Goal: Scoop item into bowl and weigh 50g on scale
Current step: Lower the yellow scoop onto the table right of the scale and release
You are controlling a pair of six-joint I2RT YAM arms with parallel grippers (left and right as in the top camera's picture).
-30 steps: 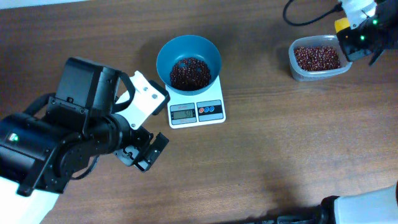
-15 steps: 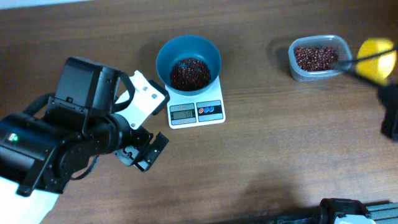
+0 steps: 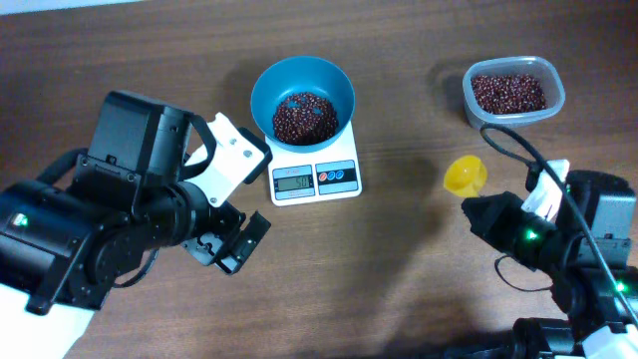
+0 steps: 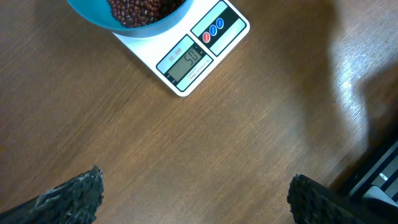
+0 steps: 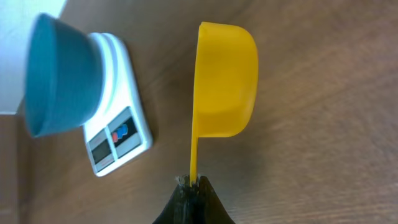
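Note:
The teal-blue bowl point(image 3: 302, 100) sits on the white scale point(image 3: 315, 179) and holds a pile of dark red-brown beans point(image 3: 304, 117). The scale's display point(image 4: 187, 58) reads about 50. More beans lie in the clear tub point(image 3: 512, 92) at the far right. My right gripper point(image 5: 193, 182) is shut on the handle of the empty yellow scoop point(image 3: 465, 175), right of the scale; the scoop point(image 5: 225, 87), scale point(image 5: 117, 138) and bowl point(image 5: 59, 74) show in the right wrist view. My left gripper point(image 3: 231, 249) is open and empty, front-left of the scale.
The brown wooden table point(image 3: 399, 269) carries everything. The left arm's bulky body point(image 3: 110, 229) fills the front left. The right arm point(image 3: 568, 249) sits at the front right, below the tub. A black cable point(image 3: 513, 140) loops near it.
My right gripper has swung the yellow scoop from over the tub at the far right down and left, to between the scale and the front right. The left arm has not moved.

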